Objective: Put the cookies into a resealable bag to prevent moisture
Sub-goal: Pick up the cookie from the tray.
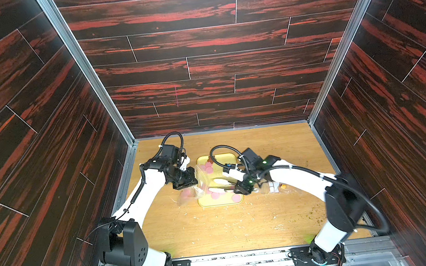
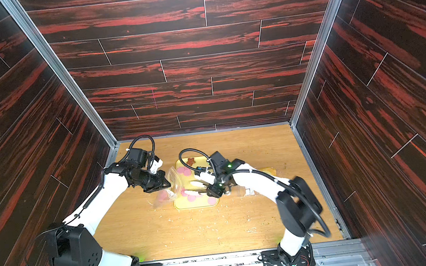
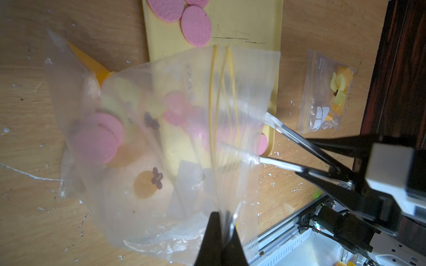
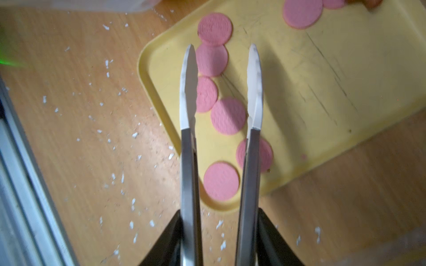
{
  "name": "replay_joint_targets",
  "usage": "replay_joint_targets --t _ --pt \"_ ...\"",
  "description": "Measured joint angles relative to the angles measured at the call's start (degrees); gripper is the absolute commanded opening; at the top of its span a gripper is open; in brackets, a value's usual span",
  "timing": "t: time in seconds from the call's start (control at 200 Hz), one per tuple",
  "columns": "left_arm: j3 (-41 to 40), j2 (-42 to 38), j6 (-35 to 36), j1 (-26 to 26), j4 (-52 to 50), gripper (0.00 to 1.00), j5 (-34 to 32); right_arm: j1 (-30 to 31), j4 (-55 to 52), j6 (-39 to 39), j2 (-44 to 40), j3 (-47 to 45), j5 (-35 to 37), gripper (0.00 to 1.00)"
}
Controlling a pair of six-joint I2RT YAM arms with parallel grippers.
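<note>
Left hand (image 3: 220, 218): shut tight, pinching zip-end edge of clear resealable plastic bag w/ yellow zip strips (image 3: 242, 92). Bag pos.: raised at tray edge on left-arm side, lower end sagging onto light wooden table (image 1: 217, 233).

Right hand (image 4: 219, 221): clamped on steel tongs w/ white tips (image 4: 187, 161), one finger outside each tong arm. Tong tips: apart, empty, hovering over yellow rectangular plastic tray (image 4: 345, 69). One of small flat round pink cookies (image 4: 228, 115) lying flat on tray btwn tips in right wrist view. Tips near bag mouth; contact not discernible.

Cookie locations: six in loose row on tray by corner nearest tongs; more at far end beside brown star-shaped cookie (image 2: 190, 161); at least two inside bag, vis. thru film.

Second small clear bag w/ yellow print (image 3: 325, 92): flat on table, beyond tray on right-arm side. White crumbs (image 4: 108, 138) scattered over table.
</note>
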Motion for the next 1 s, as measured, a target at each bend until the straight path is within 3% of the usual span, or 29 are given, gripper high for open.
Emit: replay_joint_targets --t 0.511,1.002 --pt "0.0 0.0 0.4 0.0 0.0 0.0 -0.1 1.7 0.7 -2.3 9.0 8.0 -2.6 0.49" --pt "-0.1 0.0 0.9 0.0 0.0 0.0 -0.1 2.3 -2.2 -3.0 13.3 12.8 0.6 0.44"
